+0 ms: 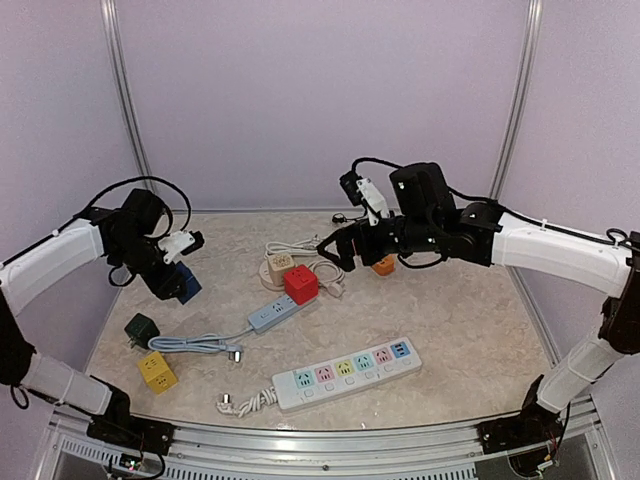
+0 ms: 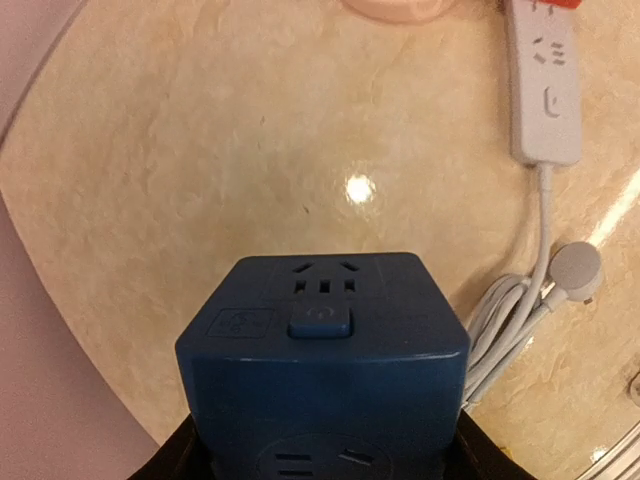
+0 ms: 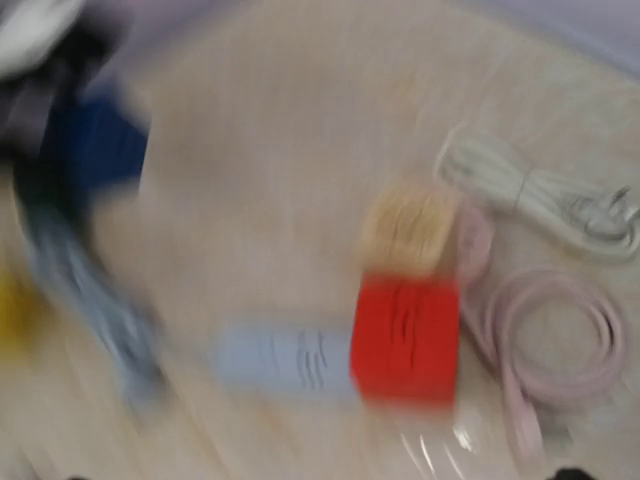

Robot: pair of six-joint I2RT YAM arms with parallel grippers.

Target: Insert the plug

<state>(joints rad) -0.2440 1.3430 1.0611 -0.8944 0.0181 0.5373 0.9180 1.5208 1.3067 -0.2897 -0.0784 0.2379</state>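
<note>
Left pincer is closed on a blue socket cube, which is touched on both sides. Right pincer is held wide open and empty above the table.

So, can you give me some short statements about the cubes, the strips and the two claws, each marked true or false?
1. The blue cube socket sits inside the left claw. True.
2. The red cube stands on the long power strip. False: it stands beside the small grey strip.
3. The right claw holds the yellow cube. False: that claw is open and empty; the cube lies far from it.
4. A dark green adapter lies near the yellow cube. True.
</note>
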